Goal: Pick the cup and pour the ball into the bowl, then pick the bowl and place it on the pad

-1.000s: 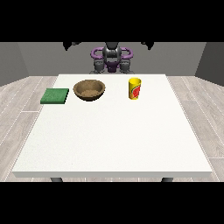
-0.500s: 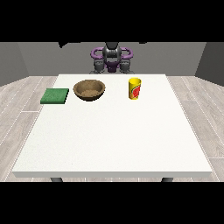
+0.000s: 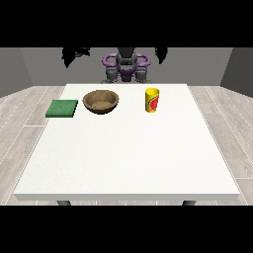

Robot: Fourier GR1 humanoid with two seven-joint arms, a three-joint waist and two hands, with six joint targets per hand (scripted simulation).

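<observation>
Upright on the white table point(image 3: 128, 158) stands the yellow cup point(image 3: 152, 100), its long axis vertical and its mouth pointing up (the ball inside cannot be seen). To its left in the view, well apart, sits the brown bowl point(image 3: 101, 102), opening upward, and beyond that the flat green pad point(image 3: 62, 108) near the table's edge. Both hands are raised at the top, the hand at the view's left point(image 3: 70, 55) and the hand at the view's right point(image 3: 161, 53); whether their fingers are spread or curled I cannot tell.
</observation>
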